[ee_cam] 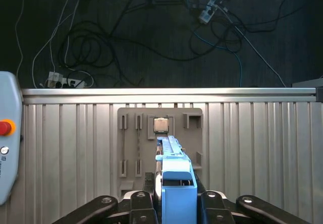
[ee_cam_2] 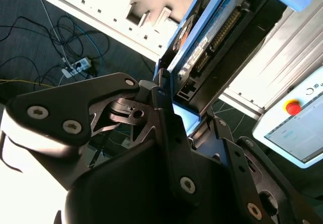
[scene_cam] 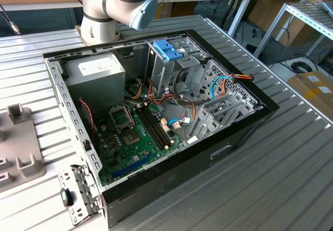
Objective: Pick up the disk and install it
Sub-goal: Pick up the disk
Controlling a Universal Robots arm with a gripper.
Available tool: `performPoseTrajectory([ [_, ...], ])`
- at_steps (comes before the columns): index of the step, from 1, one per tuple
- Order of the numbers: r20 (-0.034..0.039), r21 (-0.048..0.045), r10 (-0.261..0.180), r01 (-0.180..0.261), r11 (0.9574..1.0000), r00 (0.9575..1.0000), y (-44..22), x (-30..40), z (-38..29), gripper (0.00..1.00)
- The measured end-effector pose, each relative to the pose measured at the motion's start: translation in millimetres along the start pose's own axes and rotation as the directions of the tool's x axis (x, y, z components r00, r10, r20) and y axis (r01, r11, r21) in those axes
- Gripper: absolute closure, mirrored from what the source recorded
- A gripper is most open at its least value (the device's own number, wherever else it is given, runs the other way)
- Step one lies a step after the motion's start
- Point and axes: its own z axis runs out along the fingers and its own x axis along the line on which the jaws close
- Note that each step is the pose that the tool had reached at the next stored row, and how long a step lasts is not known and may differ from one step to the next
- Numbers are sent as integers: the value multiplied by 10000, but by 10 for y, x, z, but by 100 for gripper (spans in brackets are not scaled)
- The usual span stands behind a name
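Note:
The disk point(ee_cam: 174, 171) stands edge-on between my fingers in the first wrist view, its light-blue carrier facing the camera. In the second wrist view the disk point(ee_cam_2: 204, 37) shows its grey metal body, connector row and blue side rail, reaching away from the black fingers point(ee_cam_2: 164, 110). My gripper point(ee_cam: 174, 196) is shut on the disk's near end, and in the second wrist view the gripper point(ee_cam_2: 179, 108) clamps it from both sides. The disk hangs in the air above the ribbed table point(ee_cam: 262, 143).
An open computer case point(scene_cam: 156, 111) lies on the table, with an upright metal drive cage topped by a blue handle point(scene_cam: 169, 49). A grey fixture plate point(ee_cam: 160, 133) lies below the disk. A pendant with a red button point(ee_cam: 5, 128) is off to one side. The floor holds cables.

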Motion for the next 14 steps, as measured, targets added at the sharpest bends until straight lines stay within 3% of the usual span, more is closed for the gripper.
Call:
performPoseTrajectory([
  [14,0,0,-1,1,10000,10000,-2,30,0,63],
])
